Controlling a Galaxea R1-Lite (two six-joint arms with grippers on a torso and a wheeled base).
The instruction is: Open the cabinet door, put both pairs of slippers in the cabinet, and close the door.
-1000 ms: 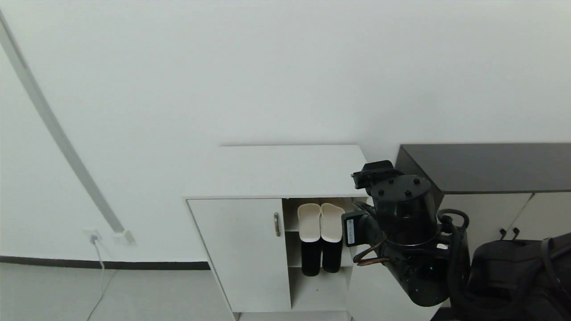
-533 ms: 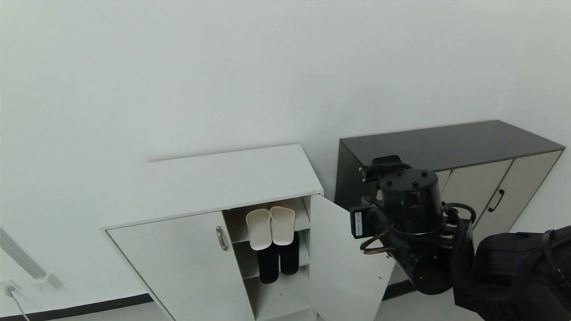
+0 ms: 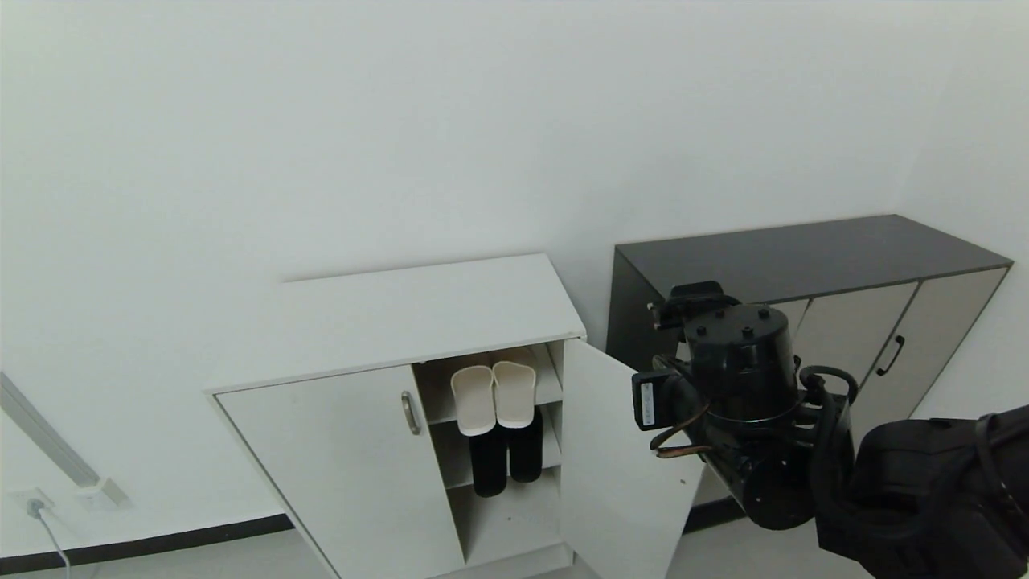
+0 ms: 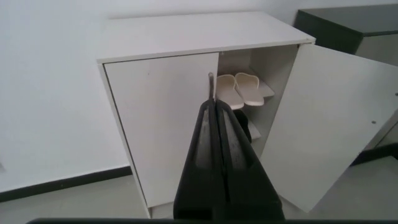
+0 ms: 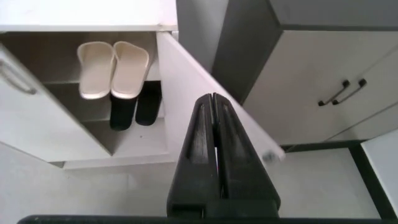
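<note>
The white cabinet (image 3: 418, 314) has its right door (image 3: 611, 458) swung open and its left door (image 3: 338, 466) closed. Inside, a white pair of slippers (image 3: 493, 398) lies on the upper shelf. A black pair of slippers (image 3: 506, 462) lies on the shelf below. My right gripper (image 5: 213, 99) is shut on nothing, in front of the open door (image 5: 186, 68), with the white slippers (image 5: 113, 68) and black slippers (image 5: 134, 109) beyond it. My left gripper (image 4: 215, 106) is shut and empty, facing the closed door's handle (image 4: 211, 84) from a distance.
A dark-topped sideboard (image 3: 804, 257) with grey doors stands against the wall to the right of the white cabinet. My right arm (image 3: 739, 402) hangs in front of it. A wall socket with a cable (image 3: 36, 508) sits low at the far left.
The head camera has swung, so the cabinet now shows at an angle with the sideboard in full. Door and slippers look unchanged; both grippers have moved sideways.
</note>
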